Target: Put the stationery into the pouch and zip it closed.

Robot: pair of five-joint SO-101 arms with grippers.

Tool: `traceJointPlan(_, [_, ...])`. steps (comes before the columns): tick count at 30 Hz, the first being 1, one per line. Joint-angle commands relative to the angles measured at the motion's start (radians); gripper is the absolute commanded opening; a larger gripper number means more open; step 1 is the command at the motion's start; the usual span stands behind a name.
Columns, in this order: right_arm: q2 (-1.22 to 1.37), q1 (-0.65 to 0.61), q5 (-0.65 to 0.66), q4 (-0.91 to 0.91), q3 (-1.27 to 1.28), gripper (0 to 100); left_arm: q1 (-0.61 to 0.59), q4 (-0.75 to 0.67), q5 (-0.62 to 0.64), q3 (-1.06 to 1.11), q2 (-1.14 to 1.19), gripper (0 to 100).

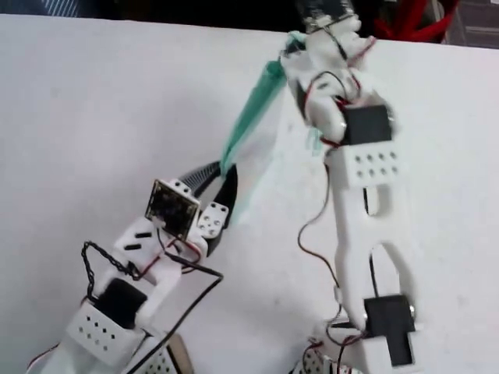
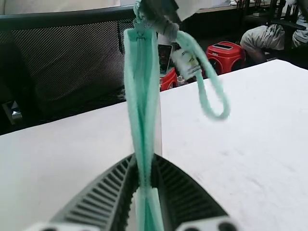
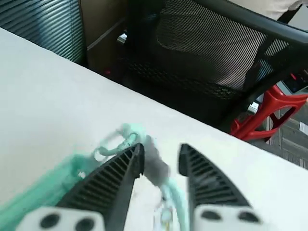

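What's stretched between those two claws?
The mint-green pouch spans the stretch from the left gripper to the right gripper, as the high view shows.

From my station I see a flat white tabletop (image 1: 93, 109) under bright, even light. Past its far edge stands a black office chair with a mesh back (image 3: 216, 53). Just beside it, a red spoked chair base (image 3: 269, 108) rests on a grey tiled floor (image 3: 288, 139). Next to the chair are a brown wooden panel (image 3: 103, 21) and a dark slatted blind (image 3: 38, 24). On my left wrist feed, a red plastic stool (image 2: 225, 52) sits beyond the table.
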Motion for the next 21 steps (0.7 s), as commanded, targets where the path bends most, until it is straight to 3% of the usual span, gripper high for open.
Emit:
traceJointPlan(1, [-0.209,-0.051,-0.02,0.122,-0.014,33.9,-0.022,-0.087,0.005,0.026,-0.001,2])
traceJointPlan(3, [-0.32,-0.076,-0.02,0.165,-0.012,37.6,-0.044,-0.115,0.005,0.032,0.001,2])
traceJointPlan(7, [-0.509,-0.076,-0.02,0.245,-0.011,34.8,-0.114,-0.132,0.005,-0.009,0.002,2])
traceJointPlan(11, [-0.622,0.015,-0.028,0.326,0.064,32.0,-0.18,0.005,0.005,-0.132,0.004,2])
traceJointPlan(16, [-0.673,0.084,-0.046,0.331,0.448,26.9,-0.22,0.224,-0.029,-0.322,0.004,2])
traceJointPlan(21, [-0.72,0.119,-0.164,0.093,0.916,19.1,-0.22,0.244,-0.164,-0.414,0.005,2])
